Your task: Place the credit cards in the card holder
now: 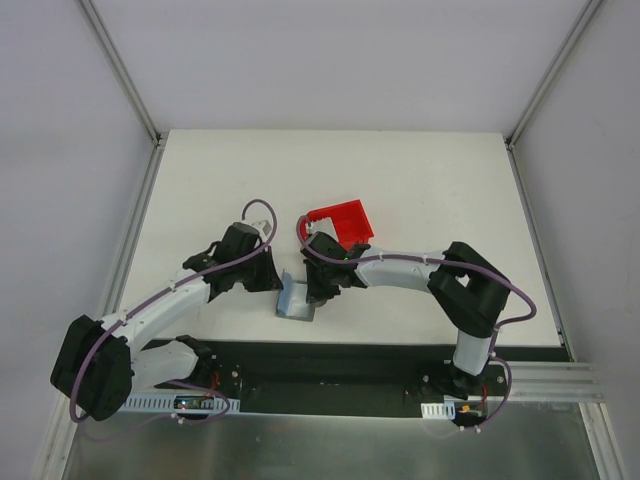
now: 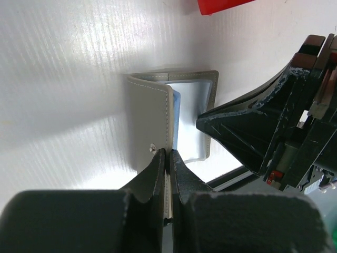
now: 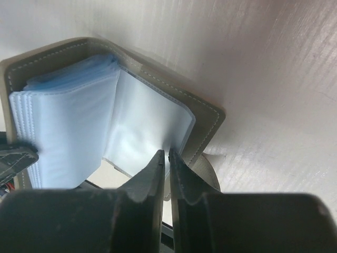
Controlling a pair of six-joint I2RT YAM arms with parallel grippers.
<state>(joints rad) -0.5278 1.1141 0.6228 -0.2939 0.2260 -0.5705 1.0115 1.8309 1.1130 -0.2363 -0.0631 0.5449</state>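
Note:
The grey card holder (image 1: pixel 293 302) stands open on the table between both grippers. In the left wrist view its grey outer cover (image 2: pixel 147 121) with a small round snap faces me, and my left gripper (image 2: pixel 168 153) is shut on that cover's edge. In the right wrist view the card holder (image 3: pixel 205 126) shows a stack of pale blue sleeves (image 3: pixel 68 126). My right gripper (image 3: pixel 167 154) is shut on a pale thin leaf (image 3: pixel 147 121) inside it; I cannot tell whether this is a credit card or a sleeve. In the top view the left gripper (image 1: pixel 277 283) and right gripper (image 1: pixel 318 292) flank the holder.
A red plastic bin (image 1: pixel 343 222) stands just behind the right gripper, and its edge shows in the left wrist view (image 2: pixel 221 5). The right gripper's body (image 2: pixel 253 132) is close on the holder's right. The table's near edge and a black base strip (image 1: pixel 330 365) lie just in front of the holder.

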